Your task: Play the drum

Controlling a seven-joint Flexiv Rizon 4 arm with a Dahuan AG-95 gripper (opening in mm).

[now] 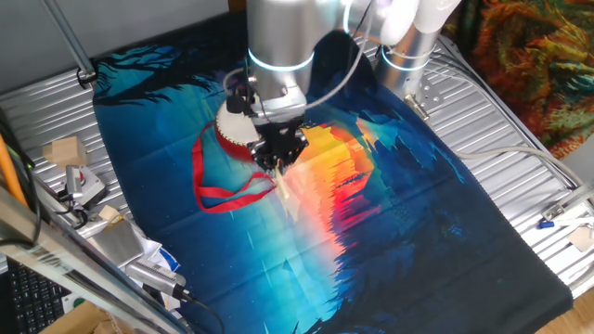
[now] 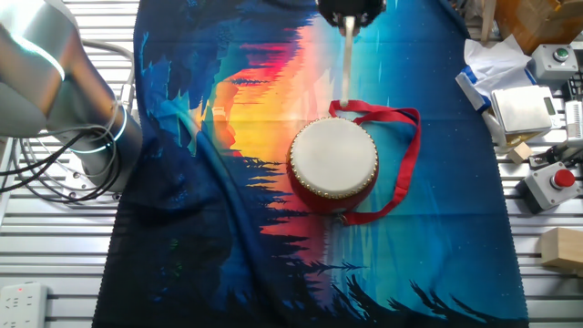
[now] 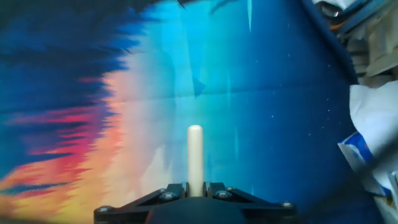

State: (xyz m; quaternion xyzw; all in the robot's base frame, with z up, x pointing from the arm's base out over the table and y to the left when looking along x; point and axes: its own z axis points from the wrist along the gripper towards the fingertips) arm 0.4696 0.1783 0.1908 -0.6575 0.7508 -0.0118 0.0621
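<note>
While the drum (image 2: 333,158) sits just right of centre in the other fixed view, its cream-white skin faces up and its red sides rest on the printed cloth (image 2: 228,228), whose picture runs from blue forest to an orange and red sunset. A long red ribbon strap (image 2: 409,155) loops from the drum's upper edge out to the right and back under its lower edge, lying flat on the cloth.

At the top of that frame the gripper (image 2: 349,20) is clenched on a thin pale wooden stick (image 2: 349,64), which reaches down the frame toward the drum; its blurred tip ends near the ribbon at the drum's upper edge, and whether it touches cannot be told. The hand view shows the same grasp: the stick (image 3: 195,158) rises from between the two black fingers (image 3: 163,196) at the bottom of the frame, over blue cloth.

From one fixed view, the arm (image 1: 278,46) comes down at upper centre and hides most of the drum (image 1: 232,134), which peeks out at its left side, with the ribbon (image 1: 218,197) trailing toward lower left.

Along the right edge of the other fixed view lie grey boxes (image 2: 519,107) and a red button unit (image 2: 556,182) on the slatted metal table (image 2: 547,301).
</note>
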